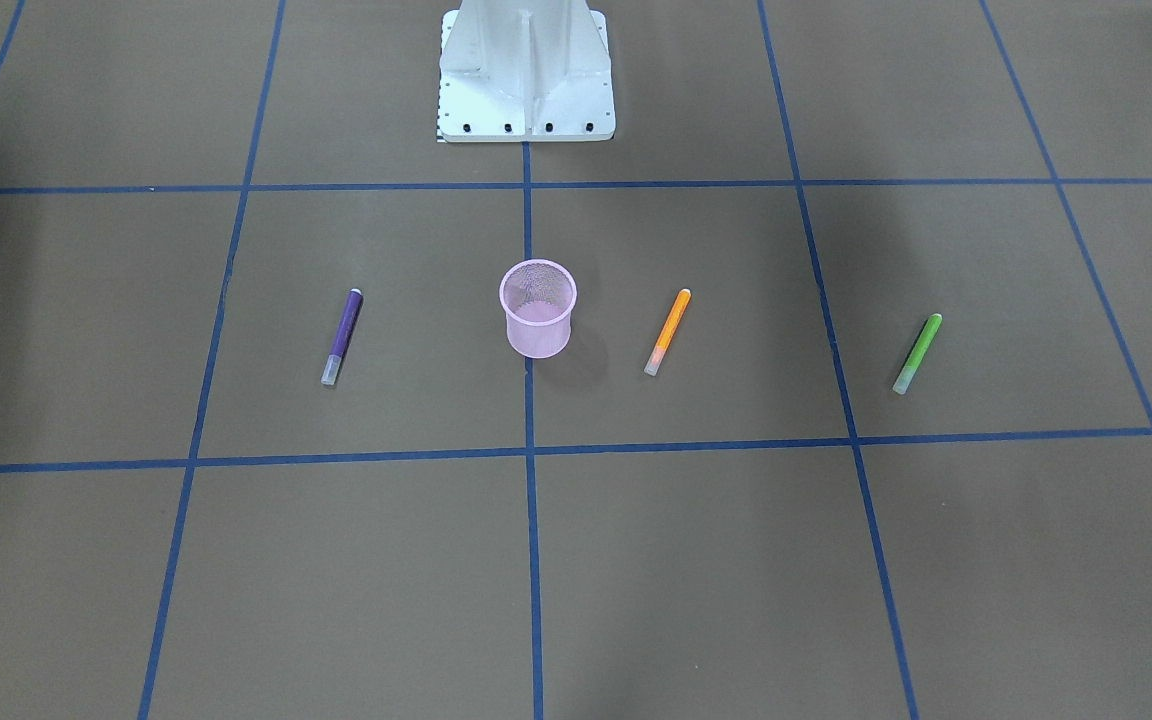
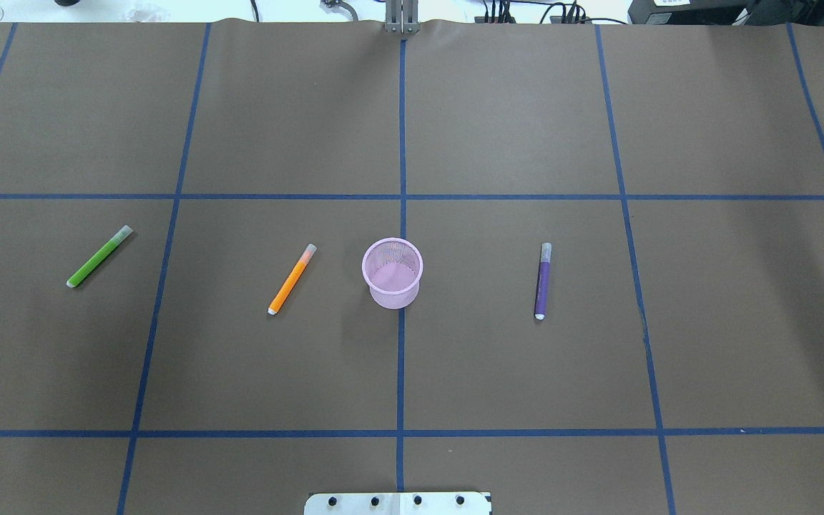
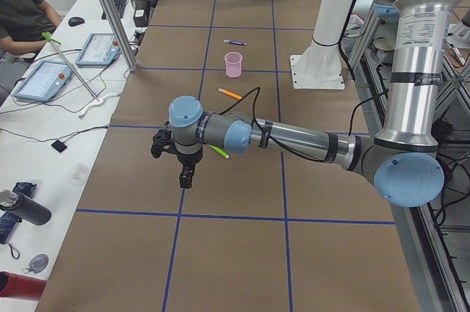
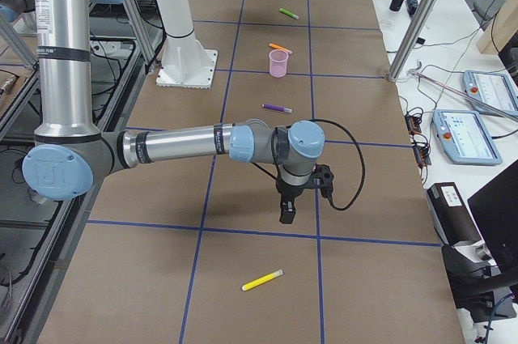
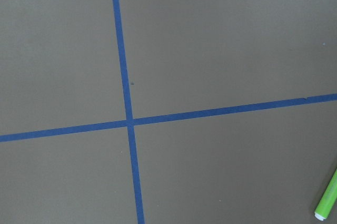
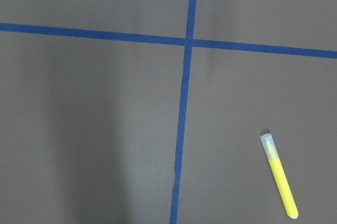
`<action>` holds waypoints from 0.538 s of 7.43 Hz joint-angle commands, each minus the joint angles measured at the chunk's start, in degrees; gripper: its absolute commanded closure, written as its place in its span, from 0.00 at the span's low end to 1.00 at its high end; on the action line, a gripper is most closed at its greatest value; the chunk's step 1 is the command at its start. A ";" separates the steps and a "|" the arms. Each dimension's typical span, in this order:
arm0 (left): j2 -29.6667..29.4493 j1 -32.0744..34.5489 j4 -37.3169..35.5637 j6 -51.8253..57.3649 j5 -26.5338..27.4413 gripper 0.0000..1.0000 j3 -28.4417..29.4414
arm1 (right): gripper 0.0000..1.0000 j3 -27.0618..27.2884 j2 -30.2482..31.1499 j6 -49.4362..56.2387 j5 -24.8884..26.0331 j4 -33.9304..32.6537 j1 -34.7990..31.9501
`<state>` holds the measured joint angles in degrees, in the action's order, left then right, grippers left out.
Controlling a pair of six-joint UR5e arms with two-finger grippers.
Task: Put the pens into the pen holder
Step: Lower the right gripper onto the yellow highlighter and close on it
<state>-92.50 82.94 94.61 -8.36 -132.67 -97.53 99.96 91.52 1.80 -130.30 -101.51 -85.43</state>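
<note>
A brown worktop [image 2: 512,114] crossed by a grid of blue tape [image 2: 402,143] fills the middle of the room. The robot's white base [image 1: 526,90] is bolted at the middle of one long edge, and a person [image 3: 20,11] sits at a side desk beyond the other.

The pink mesh holder [image 2: 392,273] stands upright at the worktop's middle, on the centre tape line. The orange pen [image 2: 292,279] lies flat near it on the robot's left and the purple pen [image 2: 542,280] lies flat on its right, both clear of it. The green pen [image 2: 99,256] lies further toward the left end. The yellow pen [image 4: 263,280] lies alone near the right end, well apart from the others.

The left hand [image 3: 186,180] points down over the worktop toward the left end. The green pen lies just beside it on the holder's side, partly hidden behind the wrist in the left side view. Only the pen's white end and part of its green body show in the left wrist view, at the lower right corner.

The right hand [image 4: 286,213] points down between the purple and yellow pens, touching neither. The yellow pen lies toward the right end from it, and sits at the lower right of the right wrist view.

For both hands, only the side views show the fingers, so whether they are apart or together cannot be told.
</note>
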 commanded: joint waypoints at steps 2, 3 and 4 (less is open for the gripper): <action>-0.05 -0.06 0.22 -0.08 0.13 0.00 0.41 | 0.00 0.32 1.02 0.05 -0.65 0.00 0.00; 0.30 -0.06 0.22 -0.08 0.13 0.00 0.32 | 0.00 0.06 0.94 0.13 -1.27 0.26 0.09; 0.48 -0.14 0.31 -0.42 -0.13 0.00 0.23 | 0.00 -0.38 1.46 0.14 -1.36 3.22 0.09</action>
<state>-92.31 82.85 94.84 -8.51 -132.59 -97.20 99.96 92.51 1.89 -131.31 -100.70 -85.38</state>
